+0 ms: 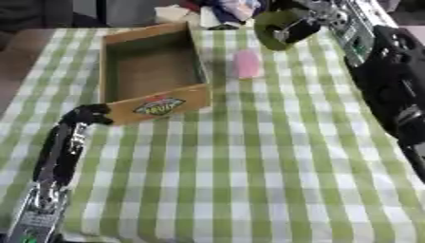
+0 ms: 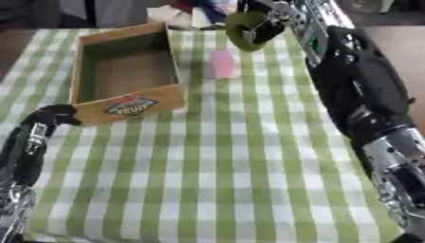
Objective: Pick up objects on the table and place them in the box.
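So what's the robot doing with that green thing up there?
The robot's right hand is curled round a dark green object, holding it above the checked table to the right of the wooden box. The box looks empty inside. A pink object lies on the cloth beside the box. The left hand sits curled near the box's front corner, holding nothing.

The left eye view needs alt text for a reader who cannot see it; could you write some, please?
The right hand holds a dark green object beyond a pink object on the checked table. The wooden box stands left, the left hand by its near corner.
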Robot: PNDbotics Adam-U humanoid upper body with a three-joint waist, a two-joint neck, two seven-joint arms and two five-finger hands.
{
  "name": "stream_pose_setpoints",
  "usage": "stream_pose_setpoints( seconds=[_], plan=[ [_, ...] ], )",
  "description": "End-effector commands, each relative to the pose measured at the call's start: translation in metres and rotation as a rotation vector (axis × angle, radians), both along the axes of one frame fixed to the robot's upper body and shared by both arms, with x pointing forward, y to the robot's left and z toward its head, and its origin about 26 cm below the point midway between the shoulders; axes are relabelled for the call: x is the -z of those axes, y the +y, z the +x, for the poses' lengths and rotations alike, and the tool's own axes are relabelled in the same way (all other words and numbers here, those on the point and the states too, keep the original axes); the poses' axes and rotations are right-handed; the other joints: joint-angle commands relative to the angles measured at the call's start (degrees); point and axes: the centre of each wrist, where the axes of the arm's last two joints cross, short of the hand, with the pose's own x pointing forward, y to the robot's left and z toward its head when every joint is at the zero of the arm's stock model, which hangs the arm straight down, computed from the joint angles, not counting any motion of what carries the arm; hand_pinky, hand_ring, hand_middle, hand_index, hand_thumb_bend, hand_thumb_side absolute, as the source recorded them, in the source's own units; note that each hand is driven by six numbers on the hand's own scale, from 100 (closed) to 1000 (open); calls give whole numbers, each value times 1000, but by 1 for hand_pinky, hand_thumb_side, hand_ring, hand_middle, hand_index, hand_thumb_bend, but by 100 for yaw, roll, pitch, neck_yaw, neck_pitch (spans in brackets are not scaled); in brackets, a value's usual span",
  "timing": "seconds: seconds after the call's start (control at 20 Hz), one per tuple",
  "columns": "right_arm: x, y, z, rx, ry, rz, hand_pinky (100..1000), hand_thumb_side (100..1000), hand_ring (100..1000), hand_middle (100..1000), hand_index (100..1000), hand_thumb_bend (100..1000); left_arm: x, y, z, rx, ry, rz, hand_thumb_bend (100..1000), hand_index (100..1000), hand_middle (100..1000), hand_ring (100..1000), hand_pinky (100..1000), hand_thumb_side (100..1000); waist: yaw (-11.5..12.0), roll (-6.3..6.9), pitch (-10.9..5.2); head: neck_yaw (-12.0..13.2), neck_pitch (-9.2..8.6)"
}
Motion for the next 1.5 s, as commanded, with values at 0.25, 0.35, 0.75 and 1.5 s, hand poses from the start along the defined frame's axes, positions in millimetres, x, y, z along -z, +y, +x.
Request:
stream_pose_setpoints(
  seconds=[0.25, 0.35, 0.75, 1.5],
  plan=[
    [-27, 66, -13, -139, -67, -8, 661, 100, 573, 288, 431, 100, -4, -1, 1, 24, -11, 16, 100, 749, 653, 622, 852, 919, 71, 5, -92, -136, 29],
    [-26, 84, -17, -179, -71, -14, 661, 100, 575, 298, 442, 100, -4, -2, 1, 30, -10, 17, 100, 749, 653, 622, 852, 920, 97, 7, -78, -174, 28],
    [-1, 146, -39, -328, -39, -42, 672, 100, 601, 417, 564, 100, -5, -8, 3, 62, -12, 17, 100, 749, 653, 623, 852, 922, 193, 39, -22, -334, -19],
    [15, 170, -55, -362, -161, -44, 775, 455, 819, 973, 1000, 267, -4, -10, 3, 76, -11, 17, 100, 749, 654, 624, 853, 923, 240, 57, 7, -410, -34]
  ],
)
